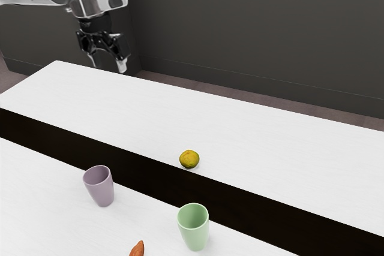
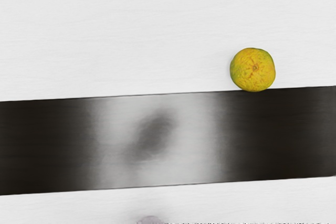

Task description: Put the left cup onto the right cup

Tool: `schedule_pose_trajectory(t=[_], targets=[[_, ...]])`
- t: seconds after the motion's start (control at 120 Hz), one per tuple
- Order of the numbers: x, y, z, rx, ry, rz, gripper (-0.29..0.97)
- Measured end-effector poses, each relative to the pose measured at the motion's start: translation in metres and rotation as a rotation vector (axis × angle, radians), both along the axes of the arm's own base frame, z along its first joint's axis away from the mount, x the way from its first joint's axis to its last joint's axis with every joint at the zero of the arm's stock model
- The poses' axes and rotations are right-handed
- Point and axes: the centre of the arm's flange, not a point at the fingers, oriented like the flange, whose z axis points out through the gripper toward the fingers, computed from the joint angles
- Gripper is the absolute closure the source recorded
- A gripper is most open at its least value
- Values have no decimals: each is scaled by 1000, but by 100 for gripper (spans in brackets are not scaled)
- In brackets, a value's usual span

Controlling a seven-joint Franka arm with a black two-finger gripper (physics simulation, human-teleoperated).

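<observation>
Gripper [image 1: 108, 61] hangs high at the exterior view's upper left, over the far edge of the white table [image 1: 252, 130]. Its two black fingers are spread apart, with nothing between them. Well below the hand and nearer the camera, the lilac cup [image 1: 98, 185] stands upright, mouth up, on the near white surface; it is the left cup and is well apart from the hand. A dark band [image 1: 72, 145] separates that surface from the far one. Right of the lilac cup, an orange tapered item [image 1: 137, 249] lies at the lower edge. A yellow-green citrus fruit [image 1: 189, 159] rests at the band's far edge. The green cup [image 1: 193, 226] stands upright, apart from the lilac cup.
</observation>
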Motion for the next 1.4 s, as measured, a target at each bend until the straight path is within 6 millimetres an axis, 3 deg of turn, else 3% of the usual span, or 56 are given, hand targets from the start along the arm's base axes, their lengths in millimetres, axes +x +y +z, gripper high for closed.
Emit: schedule_pose_trajectory(t=[0.192,0.275,0.558,0.792,1.108,1.325,1.4], targets=[[-1,-5,-1,-1,12,-9,0],[-7,-2,-12,-9,38,-4,0],[-94,-15,-126,-106,170,-2,0],[-141,-29,-214,-67,168,22,0],[-118,-29,-262,-28,73,81,0],[-116,-28,-295,-8,88,104,0],[-119,-28,-300,-7,92,109,11]])
